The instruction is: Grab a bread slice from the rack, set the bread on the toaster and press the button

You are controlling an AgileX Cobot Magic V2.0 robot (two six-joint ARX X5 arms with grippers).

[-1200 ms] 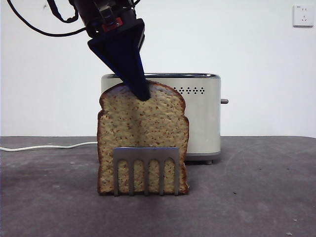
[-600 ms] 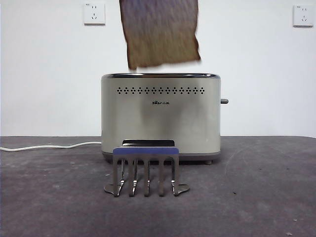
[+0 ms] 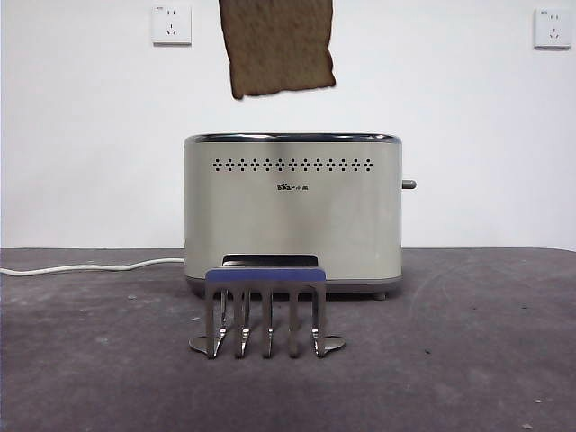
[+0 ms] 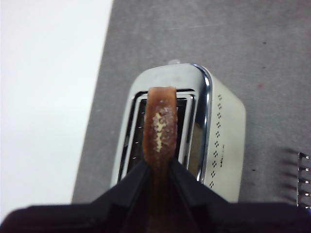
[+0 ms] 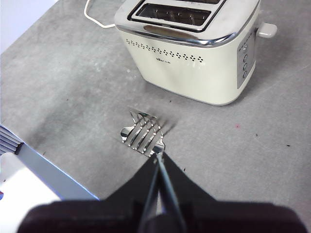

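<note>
Bread hung in the air above the toaster (image 3: pixel 292 211): the slice of bread (image 3: pixel 277 47) was held well clear of the chrome rim, only its lower part showing at the top of the front view, its edge slightly tilted. In the left wrist view the left hand (image 4: pixel 159 167) pinched the slice between its two black jaws, and the slice's thin edge pointed down at the toaster's open slots (image 4: pixel 160 131). Its long axis ran roughly along a slot, and it seemed to sit over the slot farther from the vent holes, though how exactly it lined up could not be judged. The coming move looked like a straight descent, with any small sideways correction made before the crust met the rim.

Both slots appeared to hold nothing. The rack (image 3: pixel 266 308) stood in front of the toaster on the bench (image 3: pixel 468 360) with no bread between its prongs.

The right hand (image 5: pixel 158 167) waited above the bench near the rack, its jaws pressed together on nothing. The button (image 3: pixel 409 184) jutted from the toaster's narrow end, not yet pressed by the look of it.
</note>
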